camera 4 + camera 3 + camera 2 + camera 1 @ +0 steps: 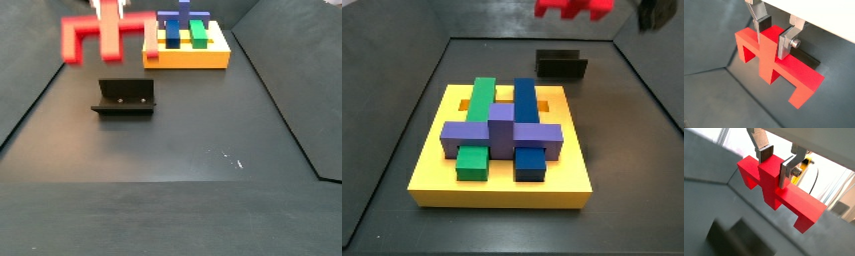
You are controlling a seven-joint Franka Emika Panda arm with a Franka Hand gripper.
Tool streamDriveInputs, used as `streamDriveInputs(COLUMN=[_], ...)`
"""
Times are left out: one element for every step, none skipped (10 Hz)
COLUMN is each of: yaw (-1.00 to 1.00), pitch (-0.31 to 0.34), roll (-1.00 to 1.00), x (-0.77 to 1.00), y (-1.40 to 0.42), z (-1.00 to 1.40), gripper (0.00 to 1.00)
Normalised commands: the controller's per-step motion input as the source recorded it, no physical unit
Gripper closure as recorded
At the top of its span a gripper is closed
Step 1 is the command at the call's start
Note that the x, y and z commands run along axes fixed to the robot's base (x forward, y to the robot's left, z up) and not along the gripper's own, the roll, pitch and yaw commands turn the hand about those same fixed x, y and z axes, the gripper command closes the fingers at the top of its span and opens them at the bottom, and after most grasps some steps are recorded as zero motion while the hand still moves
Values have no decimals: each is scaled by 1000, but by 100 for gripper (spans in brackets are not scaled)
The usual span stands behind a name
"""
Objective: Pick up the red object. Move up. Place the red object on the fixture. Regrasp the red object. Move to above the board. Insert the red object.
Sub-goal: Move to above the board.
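The gripper [774,36] hung clamped on the red object's [774,62] stem, well above the fixture [124,97]. Beyond stood the board [502,180], 1 purple block [502,135] across it.

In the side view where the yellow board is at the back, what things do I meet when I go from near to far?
Fixture → red object, held in the air by the gripper → board with its green, blue and purple blocks.

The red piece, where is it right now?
The red piece hangs in the air, clamped by its stem in the gripper. In a side view it is above the small dark fixture, short of the yellow board.
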Motion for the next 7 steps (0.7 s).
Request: streamDriveInputs(yaw=[-3, 9, 16, 26, 35, 2, 5], pitch=[65, 73, 83, 88, 95, 6, -1], roll=[-9, -19, -21, -2, 6, -1000, -1000], x=[-31, -18, 4, 23, 52, -1031, -1046], y=[-38, -35, -21, -19, -27, -1400, -1400], z=[1400, 1400, 806, 409, 183, 297, 279], gripper=[100, 100, 100, 100, 100, 100, 100])
